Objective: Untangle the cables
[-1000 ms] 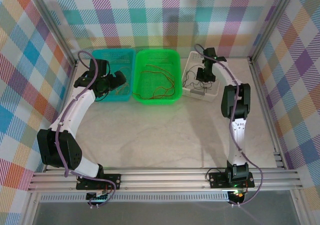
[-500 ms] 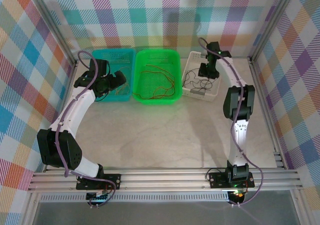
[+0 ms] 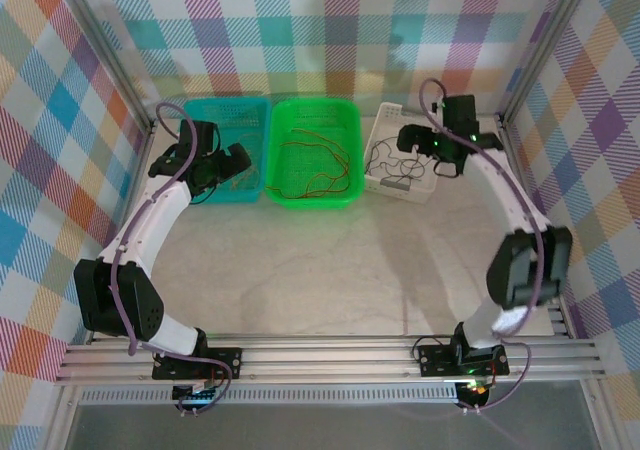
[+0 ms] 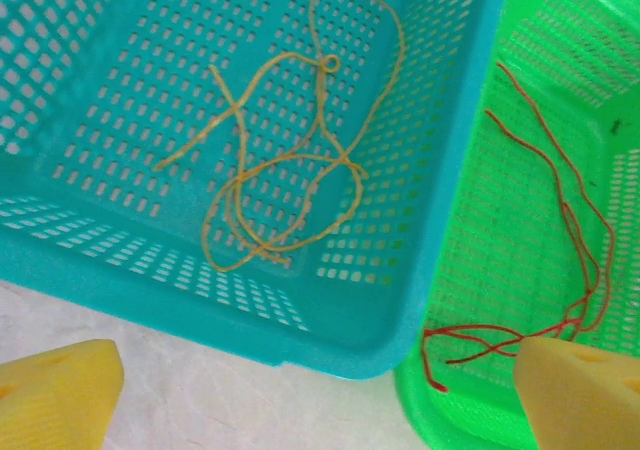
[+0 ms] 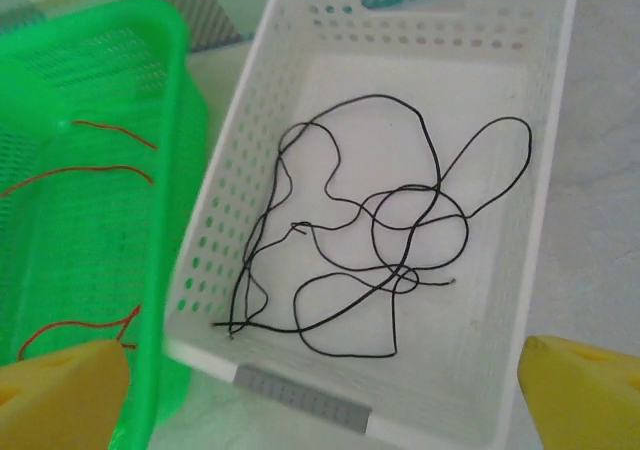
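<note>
The cables lie sorted in three baskets. A yellow-tan cable (image 4: 318,156) lies looped in the teal basket (image 4: 330,335). Thin red cables (image 4: 575,220) lie in the green basket (image 3: 313,198), and they also show at the left of the right wrist view (image 5: 95,170). A black cable (image 5: 401,273) lies coiled in the white basket (image 5: 545,170). My left gripper (image 4: 320,410) hovers open over the teal basket's near corner (image 3: 238,160), with nothing between its yellow pads (image 4: 55,395). My right gripper (image 5: 325,400) is open and empty above the white basket's near edge (image 3: 408,138).
The three baskets stand in a row at the back of the pale table (image 3: 320,260), teal (image 3: 225,195), green, then white (image 3: 400,185). Plaid walls and metal rails (image 3: 330,355) enclose the space. The right arm's elbow (image 3: 530,265) juts out to the right.
My right gripper has opened, letting go over the white basket, and its arm has swung out to the right. The left arm has not moved.
</note>
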Action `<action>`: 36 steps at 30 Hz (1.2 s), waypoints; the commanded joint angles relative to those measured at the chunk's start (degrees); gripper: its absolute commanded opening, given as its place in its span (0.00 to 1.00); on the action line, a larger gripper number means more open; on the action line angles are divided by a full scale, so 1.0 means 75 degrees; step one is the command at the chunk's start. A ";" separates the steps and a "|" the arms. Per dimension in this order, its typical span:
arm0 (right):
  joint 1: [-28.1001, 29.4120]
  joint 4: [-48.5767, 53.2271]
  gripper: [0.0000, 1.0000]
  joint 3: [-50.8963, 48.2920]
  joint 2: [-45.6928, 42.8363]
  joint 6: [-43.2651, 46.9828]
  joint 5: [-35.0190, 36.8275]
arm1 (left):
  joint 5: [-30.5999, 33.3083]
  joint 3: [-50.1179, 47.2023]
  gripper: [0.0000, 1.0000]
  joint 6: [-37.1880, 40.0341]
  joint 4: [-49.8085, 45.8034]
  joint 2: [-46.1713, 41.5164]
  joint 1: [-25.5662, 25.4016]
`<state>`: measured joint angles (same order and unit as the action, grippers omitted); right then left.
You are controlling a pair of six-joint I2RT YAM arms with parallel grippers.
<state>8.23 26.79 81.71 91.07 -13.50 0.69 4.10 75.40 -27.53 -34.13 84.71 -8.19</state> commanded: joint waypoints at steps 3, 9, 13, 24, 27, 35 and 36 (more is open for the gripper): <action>0.0003 -0.3092 1.00 -0.2361 -0.1454 0.0637 -0.0102 | 0.1906 -0.0858 1.00 0.0452 0.0707 -0.0960 -0.0441; -0.0068 -0.3809 1.00 -0.4057 -0.2257 0.0854 0.0789 | 0.2778 -0.1961 1.00 0.1267 0.1286 -0.1488 -0.0796; -0.0374 -0.5284 1.00 -0.5205 -0.2043 0.0839 0.0895 | 0.2826 -0.3152 1.00 0.1455 0.2154 -0.2109 -0.0795; -0.0715 -0.5790 1.00 -0.5633 -0.0977 0.1604 0.0927 | 0.4006 -0.4259 1.00 0.1586 0.3227 -0.1844 -0.0508; -0.0708 -0.7171 1.00 -0.6324 -0.0537 0.1491 0.1421 | 0.3601 -0.4560 1.00 0.1519 0.3839 -0.1683 -0.0220; -0.0877 -1.1409 1.00 -0.8309 -0.0186 0.1658 0.0710 | 0.3392 -0.5529 1.00 0.2164 0.6113 -0.0975 0.0137; -0.0832 -1.0703 1.00 -0.8221 -0.0497 0.1670 0.0695 | 0.3313 -0.5705 1.00 0.2170 0.6463 -0.0915 0.0196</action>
<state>2.15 -43.77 23.49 86.87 -2.55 7.42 29.74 35.09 -13.74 4.12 76.71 -8.14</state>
